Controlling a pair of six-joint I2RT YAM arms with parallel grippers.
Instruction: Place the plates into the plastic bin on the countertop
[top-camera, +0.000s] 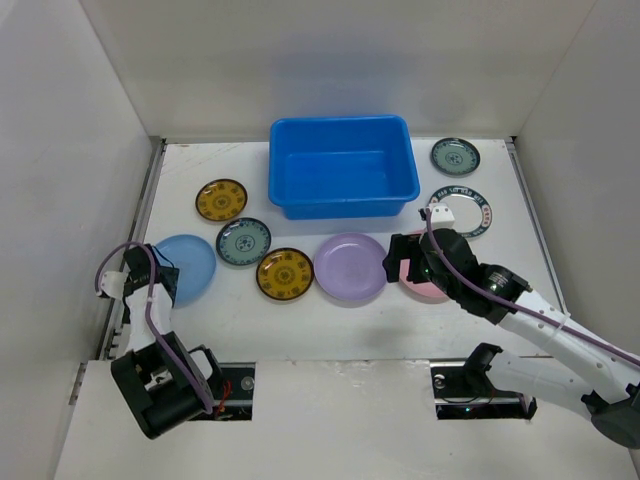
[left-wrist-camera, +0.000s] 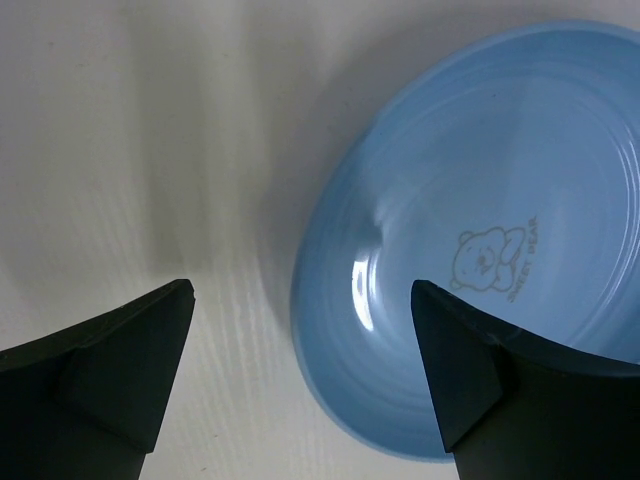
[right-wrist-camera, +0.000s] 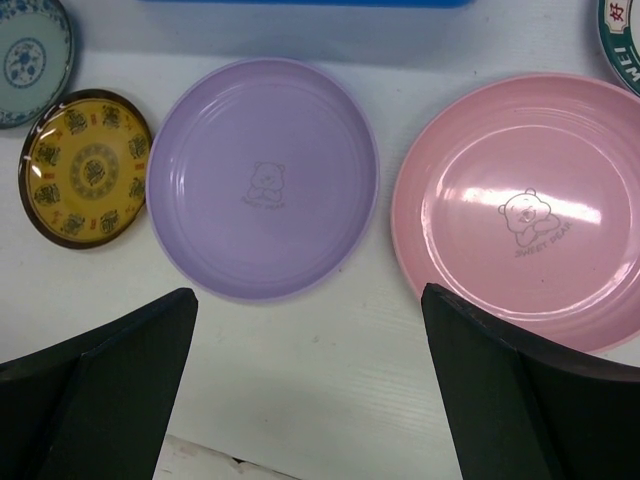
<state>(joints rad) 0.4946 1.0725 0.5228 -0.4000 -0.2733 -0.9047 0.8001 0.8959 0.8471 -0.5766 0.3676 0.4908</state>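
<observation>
The blue plastic bin stands empty at the back centre of the white countertop. Around it lie a blue plate, two yellow plates, a grey-green plate, a lilac plate, a pink plate and two patterned plates. My left gripper is open and empty over the near-left rim of the blue plate. My right gripper is open and empty above the gap between the lilac plate and the pink plate. My right arm hides part of the pink plate in the top view.
White walls close in the left, back and right sides. In the right wrist view a yellow plate and the grey-green plate lie left of the lilac one. The bin's front wall runs along the top edge.
</observation>
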